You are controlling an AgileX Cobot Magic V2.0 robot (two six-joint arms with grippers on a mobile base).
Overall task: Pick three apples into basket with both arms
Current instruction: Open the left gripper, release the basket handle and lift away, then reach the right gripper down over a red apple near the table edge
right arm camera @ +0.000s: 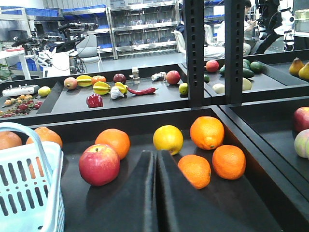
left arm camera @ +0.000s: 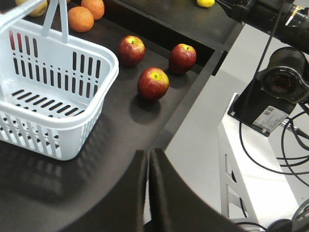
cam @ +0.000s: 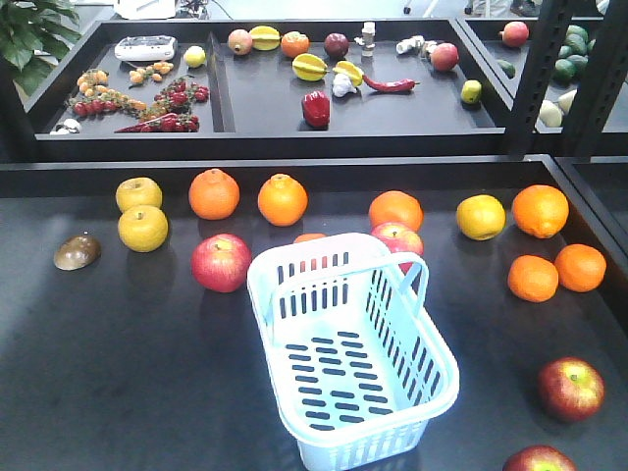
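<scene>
Zero of three done, I judge. The basket [cam: 358, 446] sits mid-counter [cam: 118, 392], and its slotted floor is bare with no fruit in it. All apples lie on the counter. One apple [cam: 221, 262] is just left of the basket. A second apple [cam: 397, 238] is behind its far rim; I can't tell if they touch. Two more are at right front, well apart from the basket.

My left end effector [left arm camera: 149, 188] has its fingers together and holds nothing, over the counter edge. A cluster of three apples [left arm camera: 153, 83] lies ahead of it, beside the basket but not touching.

My right end effector [right arm camera: 155, 188] also has its fingers together and is empty, low over the counter. One apple [right arm camera: 99, 164] is ahead-left of it, near the basket wall. Oranges [right arm camera: 195, 170] are ahead-right and are not targets.

All three picks and drops are left. Both end effectors need to open first.
</scene>
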